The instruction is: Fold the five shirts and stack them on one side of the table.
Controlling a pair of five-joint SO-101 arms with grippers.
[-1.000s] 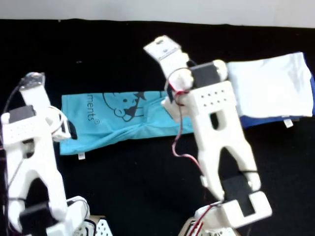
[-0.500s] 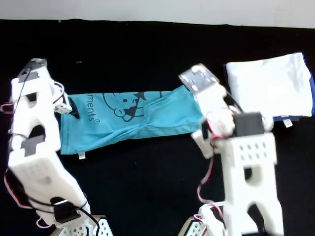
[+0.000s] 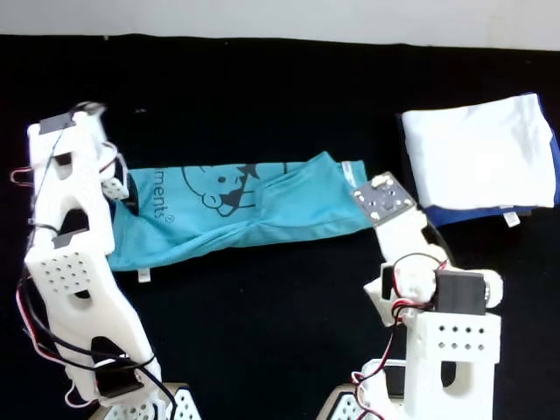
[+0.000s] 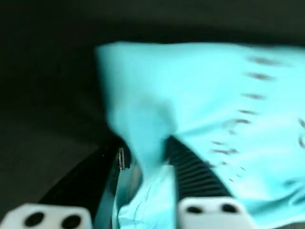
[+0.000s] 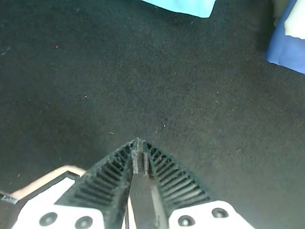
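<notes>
Pinching teal shirt (image 3: 236, 206) at end toward left edge of counter (image 3: 262, 332) with left gripper (image 4: 145, 149) fingers; pressing right gripper (image 5: 138, 145) fingers together on nothing. Lies strip-like across mid-counter. Probably soft, light, floppy (slides easily); best grabbed at end corners.

The teal shirt (image 3: 254, 206) caught in the left gripper (image 4: 147, 157) is soft, matt, creased cloth, the gripper's fingers (image 4: 190, 167) ribbed black plastic on smooth white plastic, and the table (image 5: 143, 71) beneath the right gripper (image 5: 138, 145) matt black, lint-flecked fabric.
</notes>
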